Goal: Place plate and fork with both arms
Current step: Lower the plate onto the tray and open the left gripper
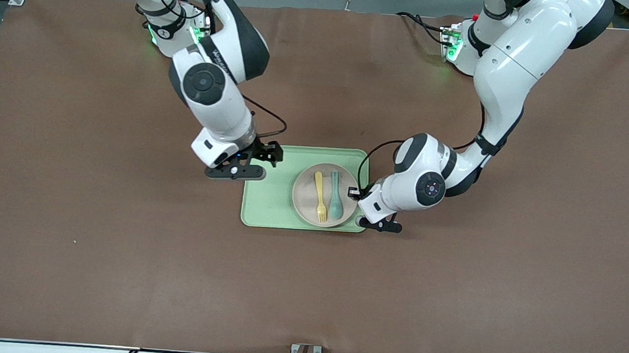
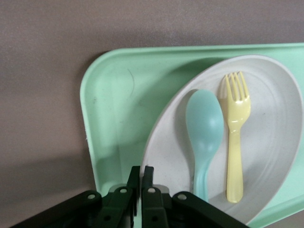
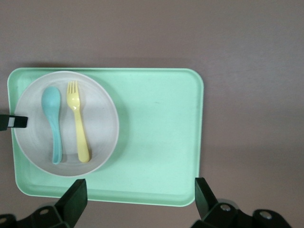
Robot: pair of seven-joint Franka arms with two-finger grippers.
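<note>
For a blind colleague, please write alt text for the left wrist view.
A beige plate sits at one end of a light-green tray and carries a teal spoon and a yellow fork lying side by side. The left gripper, fingers shut together, is at the plate's rim.

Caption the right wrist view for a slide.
Open right hand over the green tray's edge; plate on the tray holds fork and spoon.
</note>
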